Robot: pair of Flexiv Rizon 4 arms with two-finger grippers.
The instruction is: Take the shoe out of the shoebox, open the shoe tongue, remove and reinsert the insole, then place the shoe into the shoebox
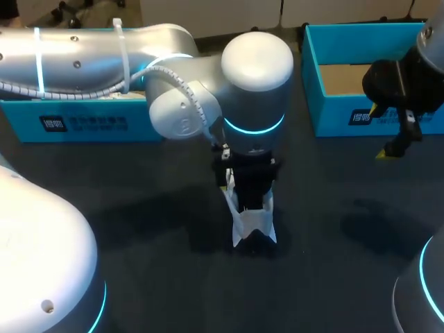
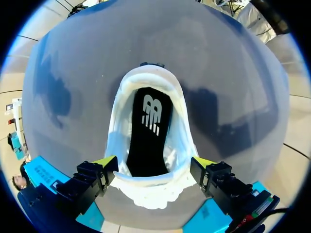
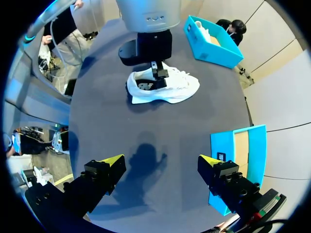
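A white shoe [image 1: 254, 223] lies on the dark table at the middle, toe away from the robot. My left gripper [image 1: 250, 186] hangs straight above its opening. In the left wrist view the shoe [image 2: 154, 193] lies below my left gripper [image 2: 154, 165], whose fingers stand wide apart, open, outside the shoe's two sides. A black insole [image 2: 148, 131] lies flat inside the shoe. My right gripper [image 1: 397, 139] hovers at the far right, open and empty, beside the blue shoebox [image 1: 333, 114]. The right wrist view shows the shoe [image 3: 177, 87] far ahead of my right gripper [image 3: 161, 162].
A second blue box [image 1: 83, 123] stands at the back left, mostly hidden by my left arm. The shoebox [image 3: 238, 150] shows a brown cardboard floor and sits just beside my right gripper's finger. The other blue box [image 3: 214, 41] is beyond the shoe.
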